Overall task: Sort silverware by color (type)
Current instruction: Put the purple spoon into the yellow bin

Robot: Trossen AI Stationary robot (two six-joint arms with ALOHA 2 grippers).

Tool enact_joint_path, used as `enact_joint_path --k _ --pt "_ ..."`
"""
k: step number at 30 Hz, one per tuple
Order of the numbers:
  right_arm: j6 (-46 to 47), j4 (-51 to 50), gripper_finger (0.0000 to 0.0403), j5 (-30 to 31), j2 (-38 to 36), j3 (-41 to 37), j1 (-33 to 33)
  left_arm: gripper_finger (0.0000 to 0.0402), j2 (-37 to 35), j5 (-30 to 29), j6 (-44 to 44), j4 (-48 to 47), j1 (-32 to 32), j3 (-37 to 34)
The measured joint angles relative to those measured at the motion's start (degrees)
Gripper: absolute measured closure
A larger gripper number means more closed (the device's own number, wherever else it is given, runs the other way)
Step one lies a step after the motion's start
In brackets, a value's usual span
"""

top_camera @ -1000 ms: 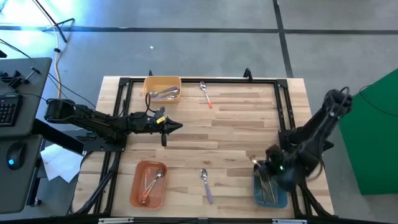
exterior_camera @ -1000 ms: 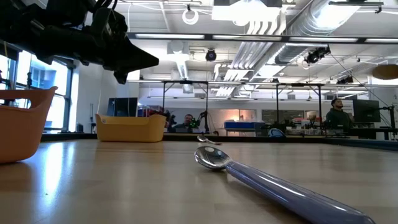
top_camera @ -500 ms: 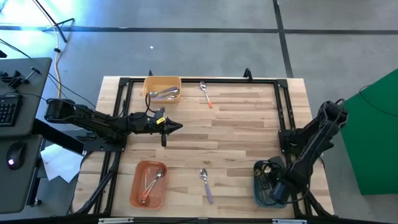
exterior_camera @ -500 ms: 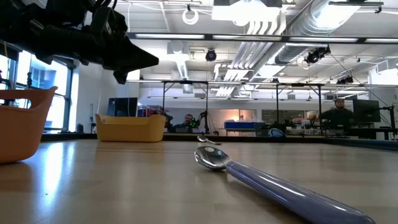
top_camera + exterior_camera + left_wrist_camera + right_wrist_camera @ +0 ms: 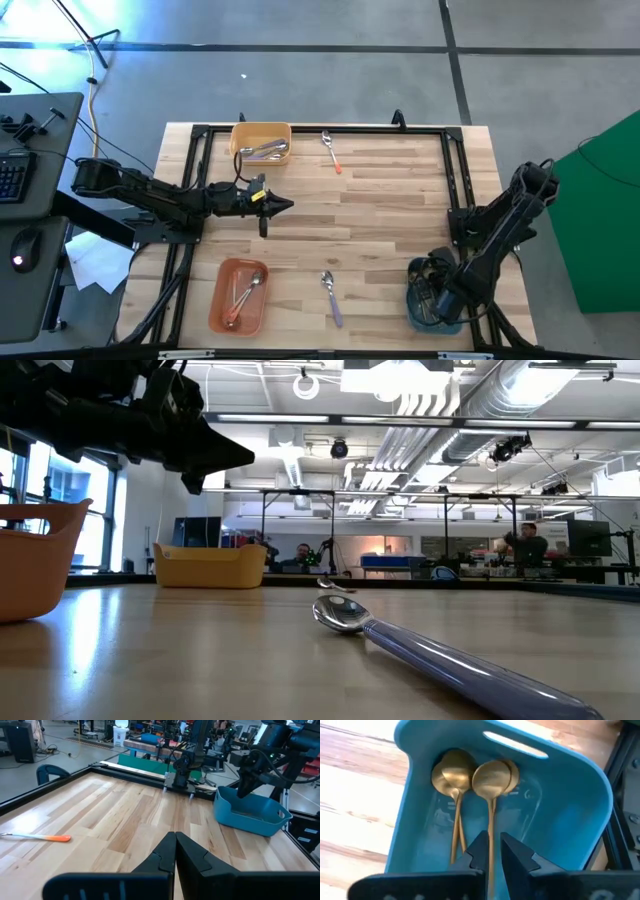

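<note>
Right wrist view looks down into the blue bin [image 5: 405, 820], where gold spoons [image 5: 452, 777] lie side by side with their bowls toward the far wall. No other view shows them this plainly. The right gripper [image 5: 493, 842] hangs just above them, its fingers a narrow gap apart, and one spoon's handle runs between the tips. The gap looks a little wider than the handle.

The high view places that bin [image 5: 412, 300] at the near right corner of the table, with the right gripper [image 5: 435, 300] over it. It also shows the yellow bin [image 5: 240, 130] at the far edge holding silver-bowled spoons, and the orange bin [image 5: 218, 300] near left with spoons inside. An orange-handled spoon [image 5: 331, 152] lies loose just right of the yellow bin. A lavender-handled spoon [image 5: 331, 297] lies loose near the front edge, between the orange and blue bins.

The left gripper [image 5: 283, 205] waits over the left middle of the table with its fingers pressed together, as the left wrist view confirms [image 5: 175, 835].

The low view shows the lavender-handled spoon [image 5: 440, 655] close up, bowl pointing away, and people [image 5: 525, 545] in the room beyond.

The centre of the table [image 5: 390, 215] is bare wood. A black frame runs along the edges, close beside the blue bin on its right.
</note>
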Motion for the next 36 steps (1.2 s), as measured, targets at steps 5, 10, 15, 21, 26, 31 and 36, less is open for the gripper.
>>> enact_joint_path --k 5,10,15,21,26,31,36 --pt "-1.2 0.0 0.0373 0.6 0.0 0.0 0.0 0.0401 0.0 0.0 0.0 0.0 0.0 0.0" --pt "-5.6 -0.4 0.0364 0.8 0.0 0.0 -0.1 0.0401 0.0 0.5 -0.2 -0.7 0.0 0.0" --pt "-14.4 -4.0 0.0358 0.8 0.1 2.4 -0.8 0.0401 0.0 2.1 0.0 -5.4 -0.7 0.4" --pt "-29.7 -11.1 0.0384 13.3 0.0 8.4 -1.0 0.0401 0.3 2.1 3.7 -8.6 -4.0 4.0" --pt "-51.1 -6.2 0.0399 31.7 -2.0 7.6 -1.6 0.0401 2.3 2.1 7.5 -13.1 -6.7 9.4" --pt "-66.4 3.0 0.0402 40.2 -9.2 1.6 -5.7 0.0401 7.8 2.1 9.5 -19.0 -8.8 16.5" --pt "-82.9 21.2 0.0403 41.2 -19.0 -10.6 -12.2 0.0401 15.3 5.5 11.5 -23.1 -10.8 23.3"
